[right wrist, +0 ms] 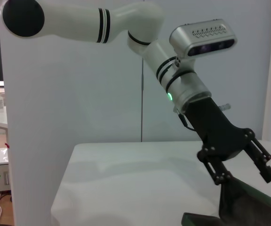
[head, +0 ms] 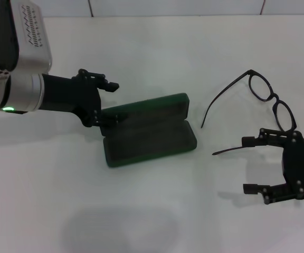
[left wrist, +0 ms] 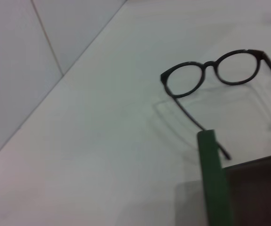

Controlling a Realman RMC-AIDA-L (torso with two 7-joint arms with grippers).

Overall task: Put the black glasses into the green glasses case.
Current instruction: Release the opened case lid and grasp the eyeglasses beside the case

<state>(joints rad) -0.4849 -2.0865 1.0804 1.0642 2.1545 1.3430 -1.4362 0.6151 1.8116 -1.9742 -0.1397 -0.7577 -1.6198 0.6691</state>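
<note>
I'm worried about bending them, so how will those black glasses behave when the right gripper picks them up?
The black glasses look light: the frame is thin, with long slim temple arms spread open, so they would probably flex or twist if pinched on a temple. Resting on the table on thin edges, they may slide when nudged. The right gripper, open beside them, should probably grip the bridge gently.

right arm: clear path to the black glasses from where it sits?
Probably yes. The open right hand sits beside the black glasses, nothing between; the left hand is at the green glasses case.
</note>
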